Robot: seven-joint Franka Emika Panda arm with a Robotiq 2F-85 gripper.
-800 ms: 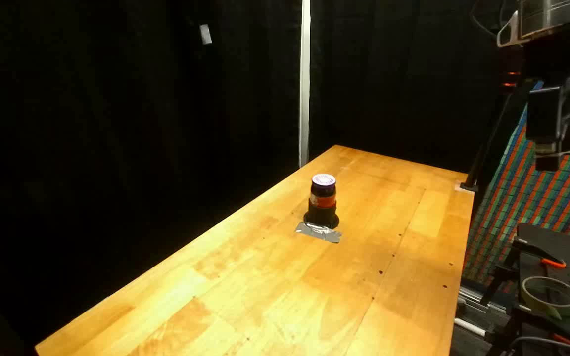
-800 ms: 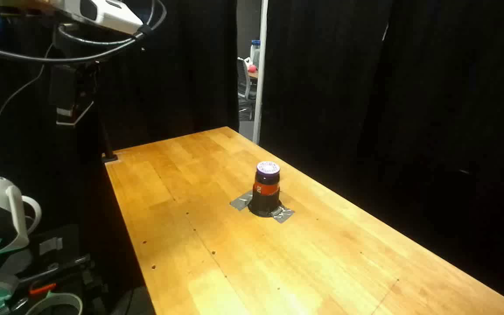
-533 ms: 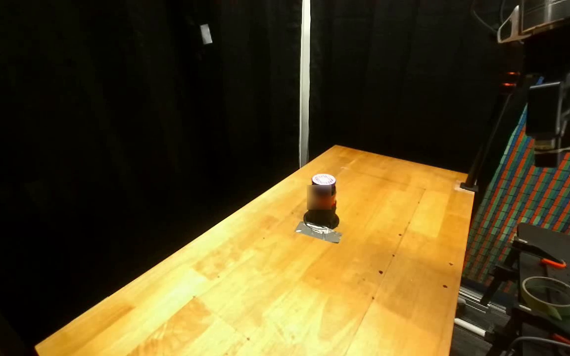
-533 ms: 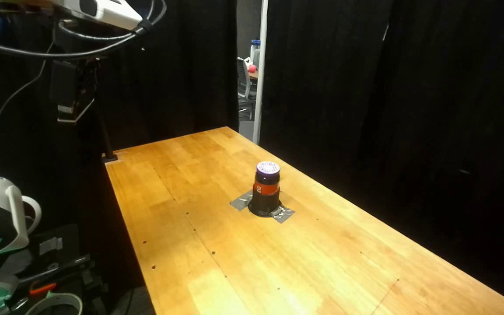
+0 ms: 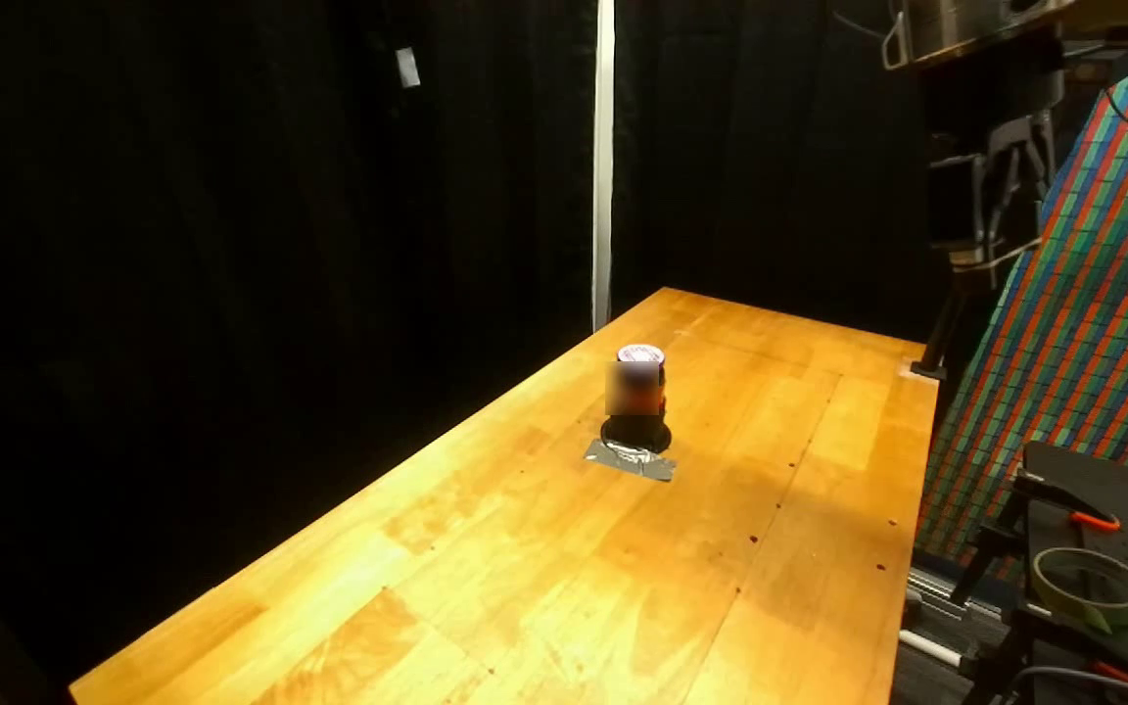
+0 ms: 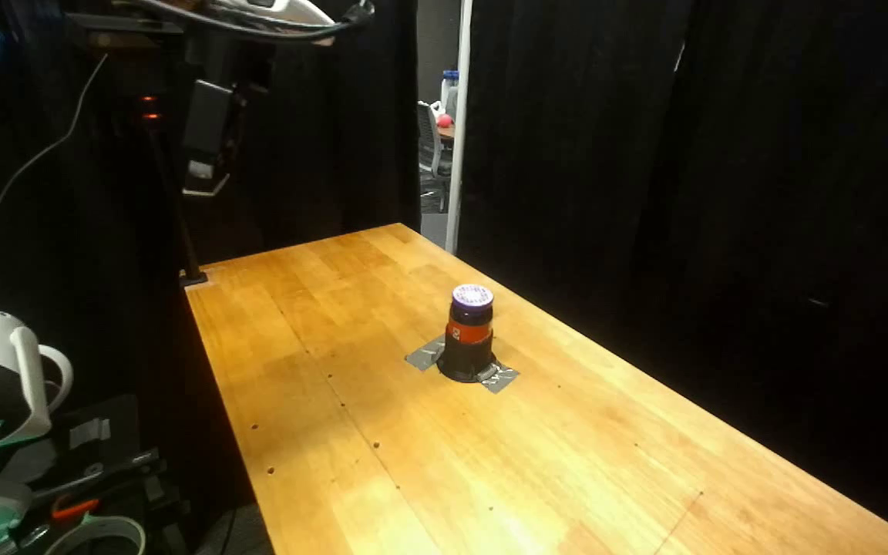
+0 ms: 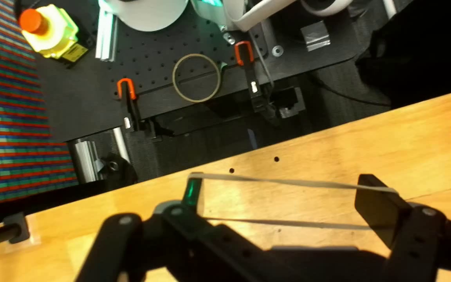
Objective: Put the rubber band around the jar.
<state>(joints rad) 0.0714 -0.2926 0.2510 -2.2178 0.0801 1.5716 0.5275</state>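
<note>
While band [image 7: 288,181] spans fingers [image 7: 380,213], end effector [image 7: 286,199] high, pointing down

The jar [image 6: 470,332] stands upright in a black holder [image 6: 467,359] on the wooden surface [image 6: 567,455], grey tape [image 6: 501,378] at its foot; well apart, the claw [image 6: 210,174] hangs higher, the rubber band [image 6: 199,193] at its tips.

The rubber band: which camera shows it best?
The wrist view: there, both strands of the band show clearly, stretched across the open gripper. Both exterior views show only a thin pale line at the gripper's tip.
</note>
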